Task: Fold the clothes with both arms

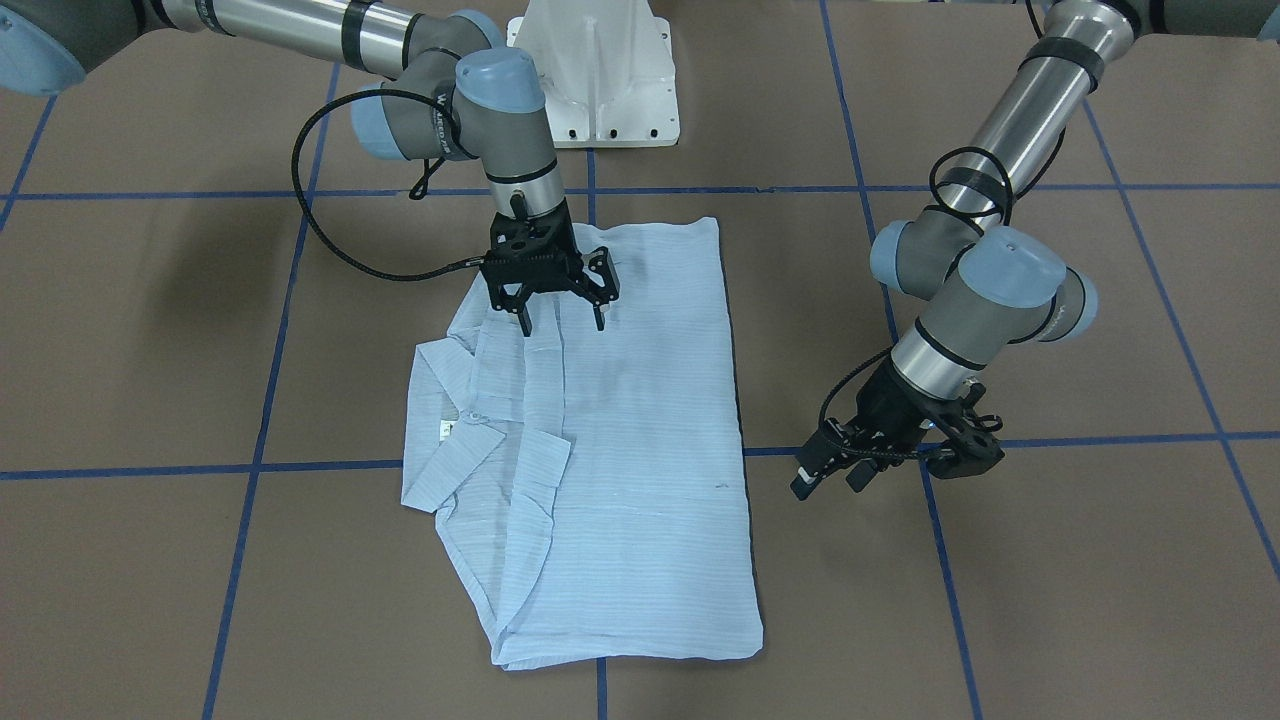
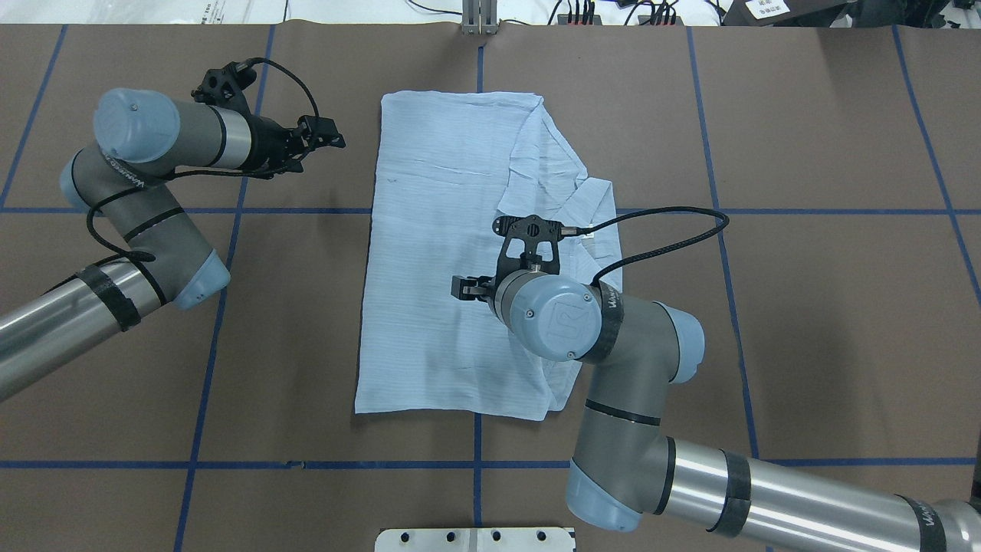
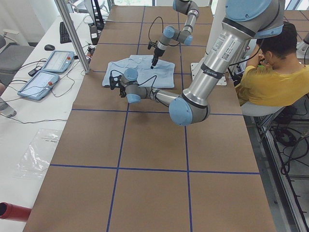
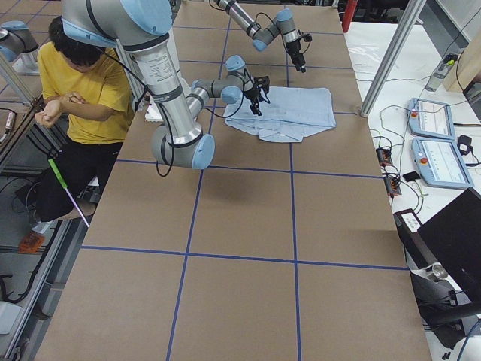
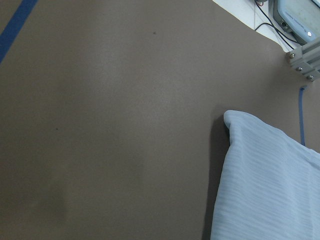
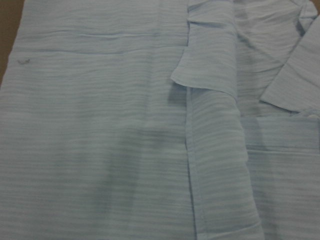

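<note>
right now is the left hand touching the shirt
No, the left hand hangs over bare table, clear of the shirt edge.

The right arm (image 2: 613,337) reaches in, wrist turned so the right gripper (image 1: 562,322) points down at a tilt, jaws spread wide. The left arm (image 2: 146,230) doubles back at its wrist, the left gripper (image 1: 828,482) slanting steeply down, jaws apart.

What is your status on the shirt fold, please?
Right tool open, above the shirt. Left tool open, empty, over the table beside the shirt. Shirt lies flat, partly folded. Nothing seen blocking either arm.
</note>
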{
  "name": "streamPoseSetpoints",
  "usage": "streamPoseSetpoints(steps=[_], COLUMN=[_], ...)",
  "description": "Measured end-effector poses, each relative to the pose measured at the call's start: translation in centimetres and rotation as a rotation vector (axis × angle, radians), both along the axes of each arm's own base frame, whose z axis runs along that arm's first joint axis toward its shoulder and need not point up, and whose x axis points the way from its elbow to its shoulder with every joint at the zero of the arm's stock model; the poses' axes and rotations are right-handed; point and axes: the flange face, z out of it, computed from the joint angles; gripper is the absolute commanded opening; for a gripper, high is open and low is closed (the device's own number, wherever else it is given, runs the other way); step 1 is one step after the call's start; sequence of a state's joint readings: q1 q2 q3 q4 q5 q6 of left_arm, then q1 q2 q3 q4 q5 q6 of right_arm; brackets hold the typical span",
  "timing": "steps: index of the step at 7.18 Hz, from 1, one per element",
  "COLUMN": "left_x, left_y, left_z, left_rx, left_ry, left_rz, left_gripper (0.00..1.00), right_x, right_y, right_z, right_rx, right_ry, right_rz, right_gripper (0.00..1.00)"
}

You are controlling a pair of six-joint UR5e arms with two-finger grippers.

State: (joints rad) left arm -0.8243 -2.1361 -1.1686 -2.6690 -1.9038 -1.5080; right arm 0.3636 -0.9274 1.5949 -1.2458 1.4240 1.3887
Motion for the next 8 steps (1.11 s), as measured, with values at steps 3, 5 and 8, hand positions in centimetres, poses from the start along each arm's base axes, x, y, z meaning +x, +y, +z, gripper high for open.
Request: streamPoseSetpoints(steps=[3, 5, 8], left_x=[-0.1, -0.2, -0.2], left_y=[0.1, 0.1, 0.2], left_z=[0.1, 0.1, 0.2], left_rx=[-0.001, -0.001, -0.001], left_ry=[0.001, 0.001, 0.002], left_rz=[0.003, 0.003, 0.003], left_gripper=[1.0, 1.0, 1.0], right_x=[-0.8, -1.5, -1.4], right_y=[0.3, 1.3, 2.3], right_z=[-1.1, 0.2, 1.8], right_rx=[0.07, 0.106, 0.091], right_ry=[0.21, 0.348, 0.45], right_rz=[-0.106, -0.198, -0.256], right_gripper=[0.97, 0.97, 0.96])
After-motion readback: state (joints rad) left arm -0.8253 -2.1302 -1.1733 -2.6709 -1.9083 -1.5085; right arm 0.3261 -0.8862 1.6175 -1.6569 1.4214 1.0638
